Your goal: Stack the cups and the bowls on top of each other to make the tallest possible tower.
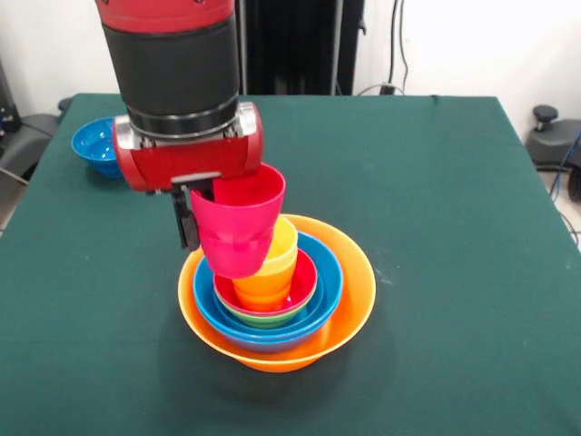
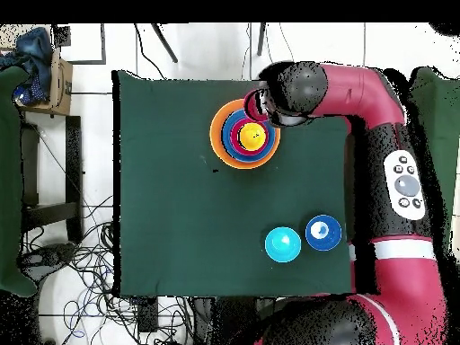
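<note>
The tower stands near one table edge: a very large orange bowl [image 1: 349,304] holds a blue bowl [image 1: 325,277], a green bowl, a red bowl [image 1: 304,277], an orange cup [image 1: 263,289] and a yellow cup [image 1: 283,243] on top. It also shows in the overhead view [image 2: 244,135]. My gripper [image 1: 201,218] is shut on the rim of a red/pink cup [image 1: 238,227], one black finger [image 1: 186,222] outside its wall. The cup hangs tilted, just above the tower's left side, beside the yellow cup. From overhead the held cup [image 2: 257,104] is at the tower's edge.
A blue bowl [image 1: 95,145] sits at the table's far left corner, partly behind the arm. Overhead, a light-blue bowl [image 2: 282,244] and a dark-blue bowl [image 2: 323,232] stand side by side near the robot's base. One green table [image 1: 454,227] edge is close to the tower.
</note>
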